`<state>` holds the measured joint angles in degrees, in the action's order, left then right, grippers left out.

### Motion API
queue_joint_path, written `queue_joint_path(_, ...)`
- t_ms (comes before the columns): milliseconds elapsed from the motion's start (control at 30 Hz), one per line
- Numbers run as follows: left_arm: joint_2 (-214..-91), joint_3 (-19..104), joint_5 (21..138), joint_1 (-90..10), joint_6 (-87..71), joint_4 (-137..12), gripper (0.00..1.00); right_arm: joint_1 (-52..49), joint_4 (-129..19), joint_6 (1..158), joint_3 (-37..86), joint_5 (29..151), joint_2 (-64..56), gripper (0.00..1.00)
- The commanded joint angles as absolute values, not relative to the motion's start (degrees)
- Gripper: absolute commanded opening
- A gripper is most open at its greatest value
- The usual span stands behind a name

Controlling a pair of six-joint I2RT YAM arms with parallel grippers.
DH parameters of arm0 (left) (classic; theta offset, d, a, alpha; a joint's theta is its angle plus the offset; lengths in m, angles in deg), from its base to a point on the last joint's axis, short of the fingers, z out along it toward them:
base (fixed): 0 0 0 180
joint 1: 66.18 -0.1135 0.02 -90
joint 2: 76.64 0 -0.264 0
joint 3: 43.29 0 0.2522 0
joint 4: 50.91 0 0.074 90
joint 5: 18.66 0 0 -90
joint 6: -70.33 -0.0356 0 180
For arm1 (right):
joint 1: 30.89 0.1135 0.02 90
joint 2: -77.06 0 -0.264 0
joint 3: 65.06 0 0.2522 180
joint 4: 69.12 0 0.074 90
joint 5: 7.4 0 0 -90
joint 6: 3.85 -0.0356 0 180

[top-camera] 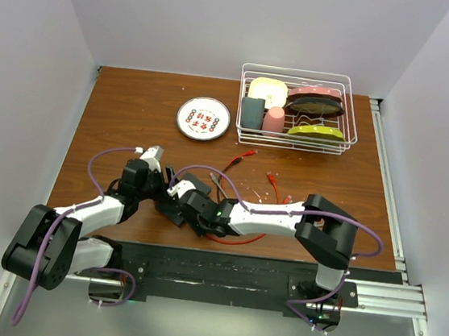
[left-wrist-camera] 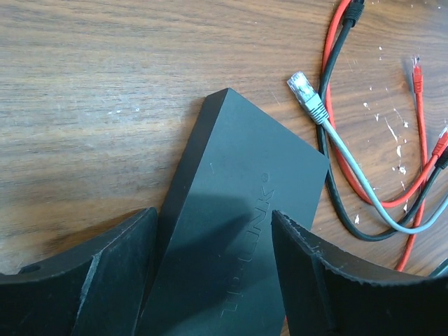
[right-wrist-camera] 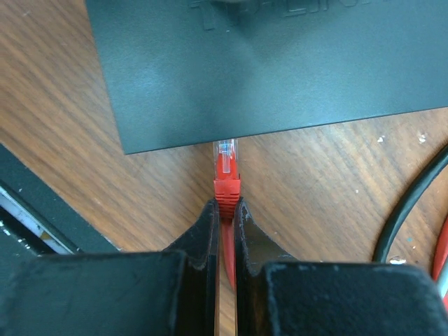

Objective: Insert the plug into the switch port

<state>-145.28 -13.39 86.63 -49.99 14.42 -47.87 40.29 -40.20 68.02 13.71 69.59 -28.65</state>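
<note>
We judge the step in hand to be the final push. The right end effector [right-wrist-camera: 225, 210] is pinched narrow on the red plug [right-wrist-camera: 226, 175], holding it just behind the boot, and the plug's clear tip meets the long edge of the switch [right-wrist-camera: 266, 70]. The sockets face away from the wrist camera, so we cannot say whether the tip has entered one or merely butts the casing. The switch lies flat on the wooden surface [left-wrist-camera: 84, 105], and the left end effector [left-wrist-camera: 213, 227] stands wide astride it — whether its pads press the switch's sides we cannot tell. To do this well, we would brace the switch firmly first, then drive the plug straight along its own axis, level with the socket — no sideways wiggle, since so rearward a grip lets the plug pivot. The grey-tipped cable [left-wrist-camera: 308, 94] just beside the switch's corner should be left alone.
</note>
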Motion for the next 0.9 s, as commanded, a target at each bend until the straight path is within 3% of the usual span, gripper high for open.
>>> queue_joint_path(0, -145.64, -14.58, 88.66, -50.18, 15.58, -47.09, 0.69, 41.27, -41.64, 66.99, 16.81, 68.01, -28.15, 0.0)
queue_joint_path(867, -145.02, -16.17, 91.38, -50.18, 15.23, -46.04, 0.54, 41.36, -42.7, 67.34, 19.19, 64.15, -29.47, 0.0)
